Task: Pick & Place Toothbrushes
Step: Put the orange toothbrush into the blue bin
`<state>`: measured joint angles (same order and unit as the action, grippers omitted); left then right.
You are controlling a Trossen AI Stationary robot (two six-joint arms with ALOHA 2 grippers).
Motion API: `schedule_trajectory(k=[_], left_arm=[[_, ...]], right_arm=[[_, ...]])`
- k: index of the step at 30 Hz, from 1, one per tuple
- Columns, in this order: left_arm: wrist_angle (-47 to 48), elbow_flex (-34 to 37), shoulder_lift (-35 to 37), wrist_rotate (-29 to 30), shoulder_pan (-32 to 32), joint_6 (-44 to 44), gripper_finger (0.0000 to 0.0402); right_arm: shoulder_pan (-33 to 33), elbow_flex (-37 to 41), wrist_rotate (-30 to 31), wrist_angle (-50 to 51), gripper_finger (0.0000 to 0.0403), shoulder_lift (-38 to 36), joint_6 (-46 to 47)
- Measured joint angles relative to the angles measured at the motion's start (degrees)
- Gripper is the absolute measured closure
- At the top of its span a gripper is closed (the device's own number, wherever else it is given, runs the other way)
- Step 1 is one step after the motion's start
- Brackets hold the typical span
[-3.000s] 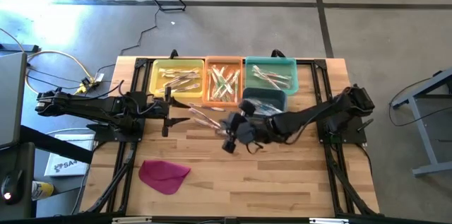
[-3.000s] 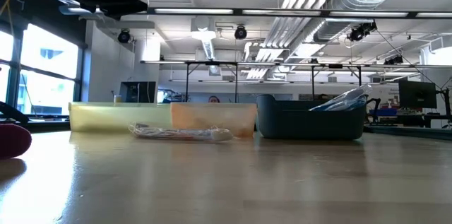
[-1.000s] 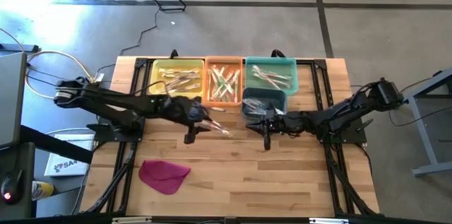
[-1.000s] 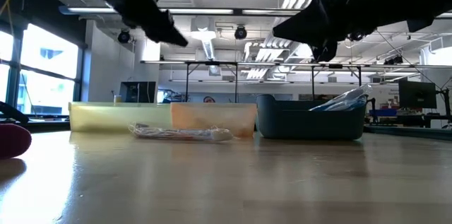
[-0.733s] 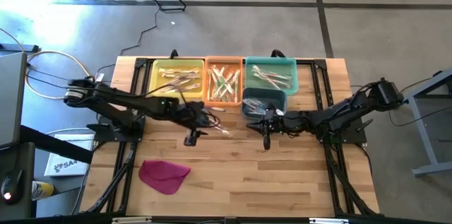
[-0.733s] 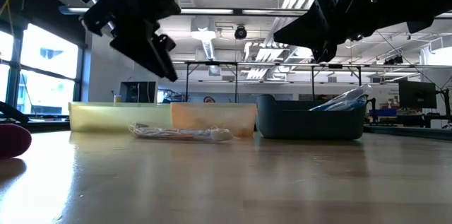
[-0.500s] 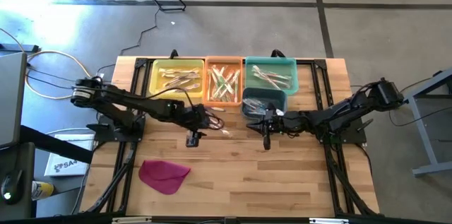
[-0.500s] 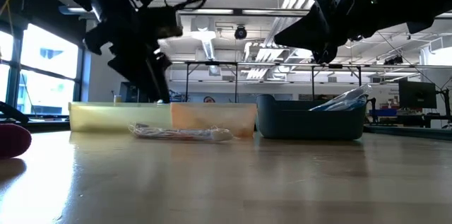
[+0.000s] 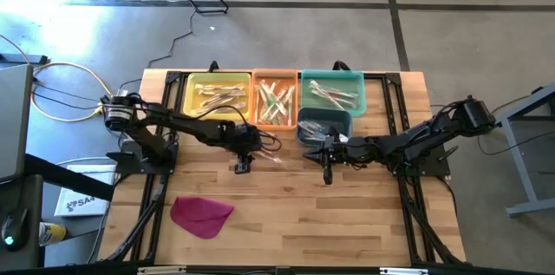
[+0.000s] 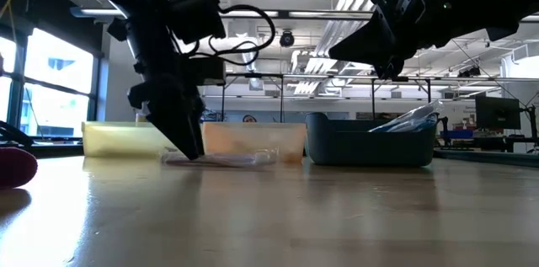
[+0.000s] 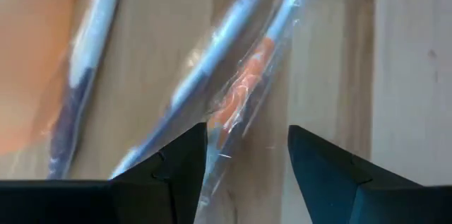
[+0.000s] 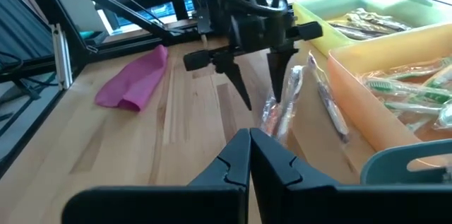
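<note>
1. Magenta cloth [image 9: 201, 215] lies flat on the near-left part of the wooden tabletop [image 9: 347, 214], well apart from both arms.
2. Left hand [image 9: 242, 165] is down at the tabletop in the middle, fingers spread wide and pointing down, straddling loose wrapped toothbrushes [image 11: 240, 90] that lie on the wood just in front of the orange bin [image 9: 275, 100]. Left wrist view: an orange-handled one in glossy wrapper runs between the two fingers [image 11: 176, 174]; a pale one lies beside it.
3. Right hand [image 9: 327, 171] hangs above the tabletop just right of centre, fingers pressed together, holding nothing, in front of the dark blue bin [image 9: 325, 124].
4. Dark blue bin sits just in front of the teal bin [image 9: 332, 90]; clear wrappers show in it.
5. Far row, left to right: yellow bin [image 9: 217, 94], orange bin, teal bin, side by side, each with wrapped toothbrushes lying inside.
</note>
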<state>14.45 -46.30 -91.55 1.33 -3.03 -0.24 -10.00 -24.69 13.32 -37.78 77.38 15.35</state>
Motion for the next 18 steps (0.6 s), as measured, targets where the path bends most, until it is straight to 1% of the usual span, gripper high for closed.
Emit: schedule_trajectory(k=[9, 18], left_arm=[[-1.02, 0.04, -0.01, -0.16, -1.5, 0.2, 0.0208], [-2.14, 0.0, -2.78, -0.51, -1.48, 0.22, 0.0208]], right_arm=[[0.0, 0.0, 0.0, 0.43, 0.04, 0.0, -0.1], [0.0, 0.0, 0.0, 0.75, 0.04, 0.0, -0.15]])
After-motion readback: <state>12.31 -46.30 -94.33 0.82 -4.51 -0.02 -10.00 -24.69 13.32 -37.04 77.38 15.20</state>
